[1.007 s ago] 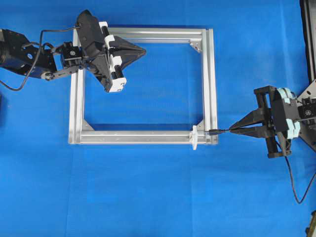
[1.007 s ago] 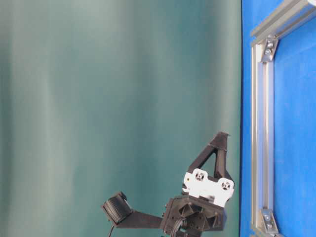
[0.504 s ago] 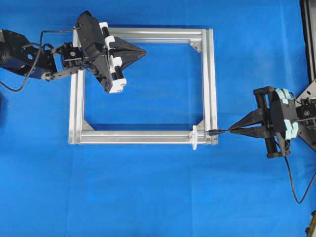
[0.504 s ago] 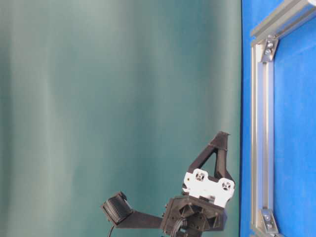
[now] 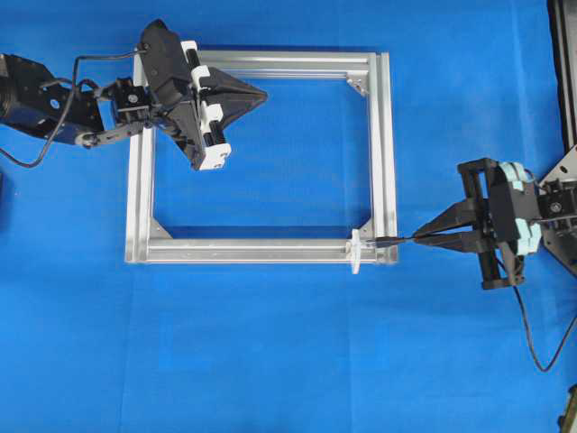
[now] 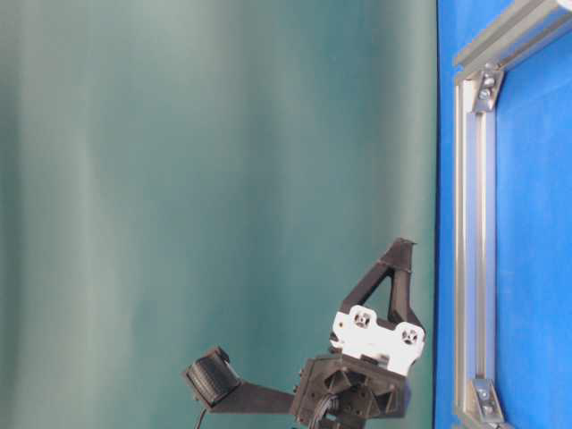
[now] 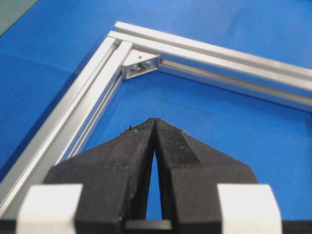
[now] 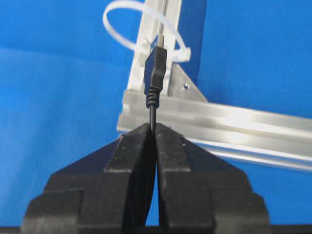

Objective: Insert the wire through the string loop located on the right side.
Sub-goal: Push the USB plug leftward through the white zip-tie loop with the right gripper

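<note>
Pinching the wire (image 8: 152,73) between clenched fingers, the right gripper (image 5: 422,238) has the plug sticking straight out past its tips, metal end just short of the string loop (image 8: 127,29) dead ahead on the aluminium frame (image 5: 385,144). Left gripper (image 7: 154,126) is closed on nothing, hanging over the frame's far corner, well apart from the loop.

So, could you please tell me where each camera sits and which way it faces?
Overhead: straight down on the aluminium frame; both arms show.
Table-level: image turned sideways, along the cloth; left claw before a green backdrop.
Left wrist: over its shut claw, facing a frame corner.
Right wrist: over the right claw gripping the wire, facing the string loop.
All share the frame.
</note>
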